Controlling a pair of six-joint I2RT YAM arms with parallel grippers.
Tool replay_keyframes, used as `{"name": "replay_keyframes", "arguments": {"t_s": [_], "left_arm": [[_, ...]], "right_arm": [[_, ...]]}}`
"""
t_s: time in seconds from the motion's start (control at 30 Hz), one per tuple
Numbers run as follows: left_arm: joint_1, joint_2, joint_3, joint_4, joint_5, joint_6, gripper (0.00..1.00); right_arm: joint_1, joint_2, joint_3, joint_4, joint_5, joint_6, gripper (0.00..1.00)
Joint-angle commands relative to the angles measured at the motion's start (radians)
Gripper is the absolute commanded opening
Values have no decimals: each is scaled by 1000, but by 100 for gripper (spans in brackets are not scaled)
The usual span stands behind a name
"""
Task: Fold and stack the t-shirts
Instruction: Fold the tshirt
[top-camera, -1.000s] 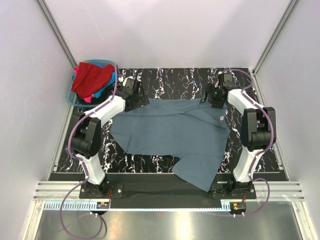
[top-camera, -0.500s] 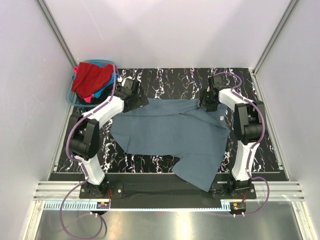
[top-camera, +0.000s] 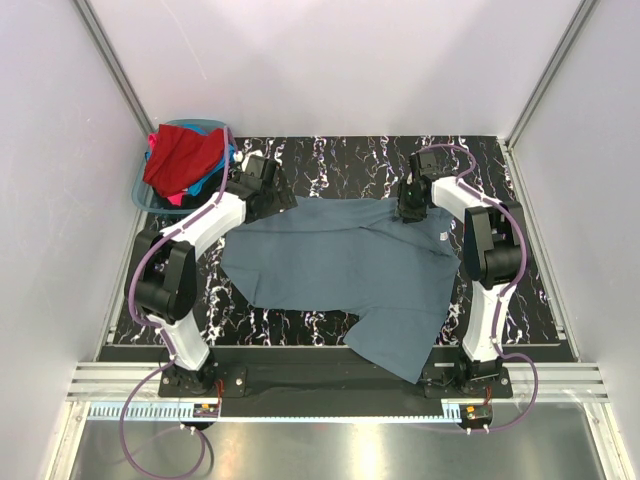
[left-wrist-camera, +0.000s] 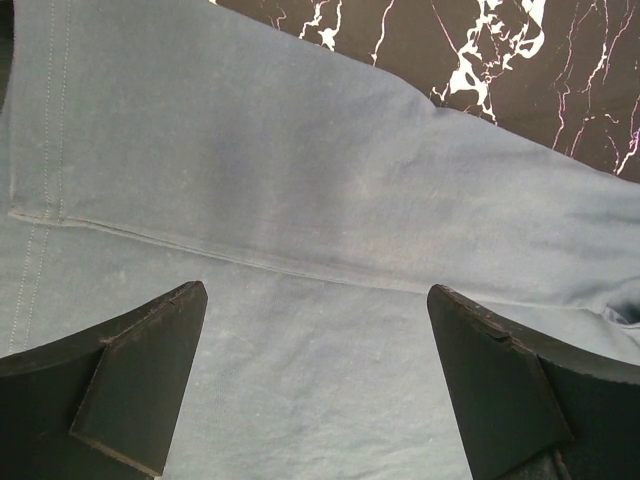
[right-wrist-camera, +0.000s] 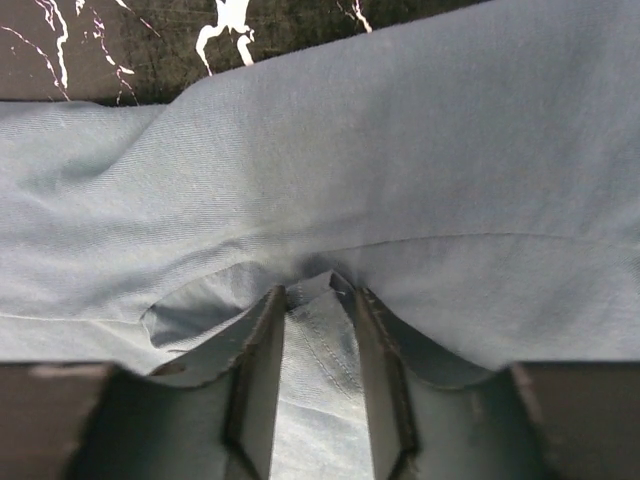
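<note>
Over the last second the right gripper (top-camera: 409, 207) has moved down and slightly leftward at the top edge of the grey tee (top-camera: 340, 262), and its jaws have drawn in. The left arm has barely shifted, its jaws have widened a little, and the tee lies as it did.

The grey tee is spread flat across the middle of the marbled counter (top-camera: 350, 160). One part runs to the lower right of the frame and hangs over the counter's near edge.

In the right wrist view the right gripper (right-wrist-camera: 318, 335) points down into the tee (right-wrist-camera: 420, 150). Its jaws stand narrow on either side of a raised ridge of cloth with a seam. The fabric puckers just ahead of the tips. I cannot tell whether the jaws actually clamp the ridge. A strip of counter (right-wrist-camera: 100, 50) shows along the top of that view.

The left gripper (top-camera: 262, 187) is at the tee's upper-left corner. In its wrist view the left gripper (left-wrist-camera: 320, 340) is released, jaws spread wide and holding nothing. Smooth cloth with a stitched seam (left-wrist-camera: 300, 180) lies between them, and counter (left-wrist-camera: 560, 60) shows at the upper right.

At the upper left of the overhead frame a teal basket (top-camera: 143, 196) stands on the counter's corner. A red tee (top-camera: 180, 158) is heaped on top of it. Blue cloth (top-camera: 212, 181) and pink cloth (top-camera: 175, 201) show beneath.
</note>
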Motion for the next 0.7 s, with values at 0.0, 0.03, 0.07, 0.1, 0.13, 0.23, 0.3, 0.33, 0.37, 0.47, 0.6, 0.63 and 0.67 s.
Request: {"name": "replay_keyframes", "arguments": {"t_s": [0.0, 0.03, 0.07, 0.1, 0.13, 0.23, 0.3, 0.33, 0.37, 0.47, 0.6, 0.63, 0.67], "left_arm": [[-3, -45, 8, 21, -33, 18, 99], [-3, -45, 8, 21, -33, 18, 99], [-3, -44, 8, 21, -30, 18, 99], [-3, -44, 6, 21, -27, 16, 99], [-3, -44, 5, 21, -27, 16, 99], [-4, -39, 5, 22, -24, 19, 99], [-3, -39, 0, 21, -23, 19, 99], [-4, -42, -1, 21, -23, 19, 99], [-4, -42, -3, 22, -23, 21, 99], [-4, -51, -9, 24, -23, 24, 99], [-4, -59, -17, 24, -21, 26, 99], [-4, -58, -18, 22, -20, 24, 99], [-6, -56, -18, 22, -16, 24, 99]], "right_arm": [[17, -18, 20, -5, 12, 10, 39], [20, -30, 17, -3, 9, 11, 38], [22, -38, 10, -6, 9, 16, 35], [26, -44, 7, -6, 7, 19, 34], [26, -52, 2, -8, 6, 20, 32], [31, -76, -18, -8, -9, 27, 26], [32, -79, -32, -9, -19, 30, 19], [34, -78, -35, -9, -19, 33, 17], [32, -76, -40, -12, -17, 33, 15], [32, -93, -58, -32, -11, 45, 11], [46, -156, -110, -34, -20, 65, 13], [52, -179, -119, -34, -22, 66, 13], [54, -190, -136, -35, -38, 71, 13]]}}
